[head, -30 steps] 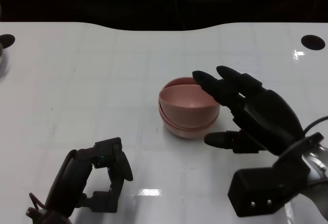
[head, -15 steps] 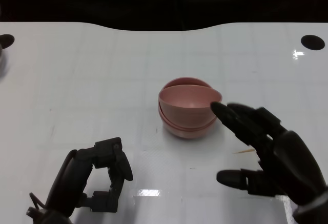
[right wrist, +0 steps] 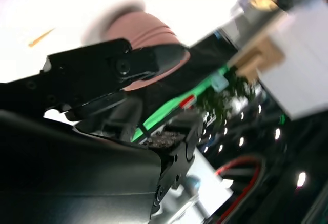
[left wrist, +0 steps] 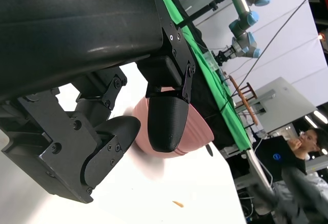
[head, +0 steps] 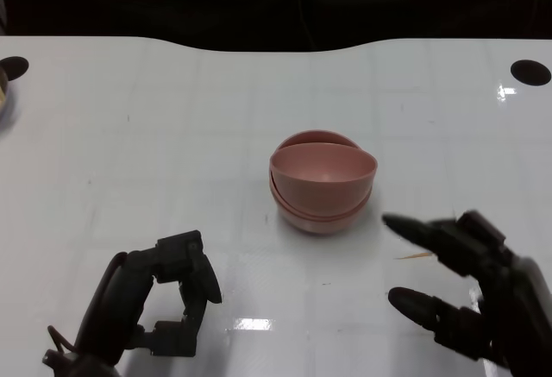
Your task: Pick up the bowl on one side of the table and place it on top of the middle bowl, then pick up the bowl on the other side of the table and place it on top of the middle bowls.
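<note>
Stacked pink plastic bowls (head: 323, 182) mid white table (head: 129, 161); right hand (head: 470, 286) partly open, empty; left hand (head: 155, 304) curled, empty.

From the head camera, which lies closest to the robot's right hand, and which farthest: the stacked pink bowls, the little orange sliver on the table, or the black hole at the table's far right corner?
Measured from the right hand:
1. Orange sliver, on the table just ahead of the fingers.
2. Stacked pink bowls, mid-table, ahead and toward the robot's left.
3. Black hole, at the far right corner.
</note>
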